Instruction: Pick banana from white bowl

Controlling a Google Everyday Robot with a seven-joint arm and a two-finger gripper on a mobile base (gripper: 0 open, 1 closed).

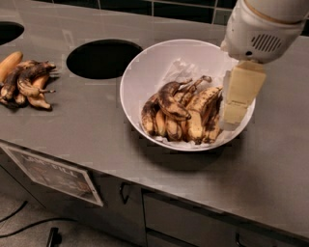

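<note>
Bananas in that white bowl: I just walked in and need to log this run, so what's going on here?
A robot arm is going for the dark curved banana lying on top of the other bananas in the white bowl. Its claw hangs over the bowl's right rim, beside the pile, and the banana is not yet lifted. A separate bunch lies on the counter to the left.

Grey counter [72, 130] all around, round dark hole [102, 59] at eleven o'clock, dark tiled wall [159, 7] at twelve, cupboard doors [193, 217] at six, paper sign [53, 173] at eight, my gripper [235, 113] at three.
</note>
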